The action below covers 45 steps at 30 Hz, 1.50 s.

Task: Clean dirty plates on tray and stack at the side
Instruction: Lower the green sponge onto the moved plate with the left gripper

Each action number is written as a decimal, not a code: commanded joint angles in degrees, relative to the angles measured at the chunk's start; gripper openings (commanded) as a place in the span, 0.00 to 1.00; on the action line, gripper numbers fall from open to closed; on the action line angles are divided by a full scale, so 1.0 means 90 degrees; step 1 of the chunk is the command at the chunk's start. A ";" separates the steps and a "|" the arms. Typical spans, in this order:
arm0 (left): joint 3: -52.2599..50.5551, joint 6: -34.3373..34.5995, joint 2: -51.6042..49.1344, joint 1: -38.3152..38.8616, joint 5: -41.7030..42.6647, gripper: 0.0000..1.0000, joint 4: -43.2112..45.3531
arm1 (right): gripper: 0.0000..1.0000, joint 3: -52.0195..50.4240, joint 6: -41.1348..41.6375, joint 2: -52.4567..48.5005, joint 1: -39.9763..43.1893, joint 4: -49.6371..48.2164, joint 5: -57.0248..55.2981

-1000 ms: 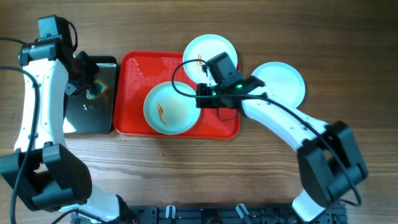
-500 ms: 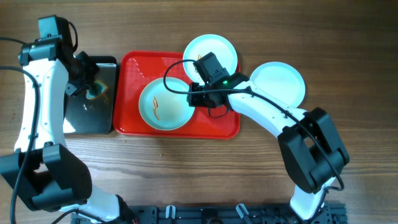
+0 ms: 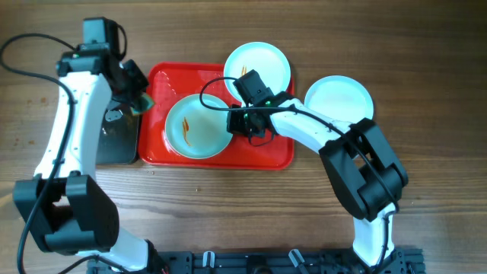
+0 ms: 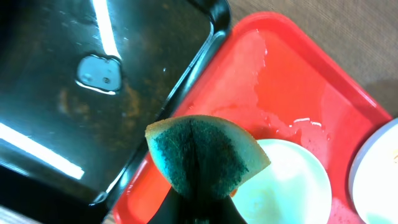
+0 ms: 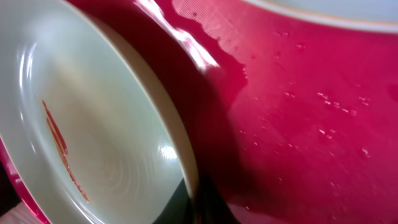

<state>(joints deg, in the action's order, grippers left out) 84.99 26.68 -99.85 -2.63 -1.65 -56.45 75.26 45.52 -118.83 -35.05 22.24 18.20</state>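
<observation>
The glossy red rectangular plastic tray [image 3: 266,154] holds one round pale-blue plate [image 3: 186,137] in its middle, with a thin orange-brown smear [image 3: 190,134] at the plate's centre. Water beads [image 5: 323,132] lie on the tray's bare floor. The right gripper [image 3: 242,123] is pinched onto that plate's right rim. A second smeared pale plate [image 3: 262,61] overlaps the tray's far right corner. A third, clean pale plate [image 3: 342,99] lies on the wooden table [image 3: 426,61] just right of the tray. Above the tray's left rim, the left gripper [image 3: 135,95] clamps a yellow sponge wedge with a dark green face [image 4: 202,155]. A glossy black rectangular tray [image 3: 118,144] sits just beside the red tray's left side.
</observation>
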 commanded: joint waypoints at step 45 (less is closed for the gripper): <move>-0.2603 0.0019 -0.1438 0.1479 -0.0267 0.04 0.2773 | 0.04 0.0102 0.0107 -0.0192 -0.0051 -0.0214 0.0316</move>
<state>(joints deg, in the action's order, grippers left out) 64.73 10.20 -108.38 9.19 10.20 -33.28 75.26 46.28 -119.04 -34.50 20.88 18.72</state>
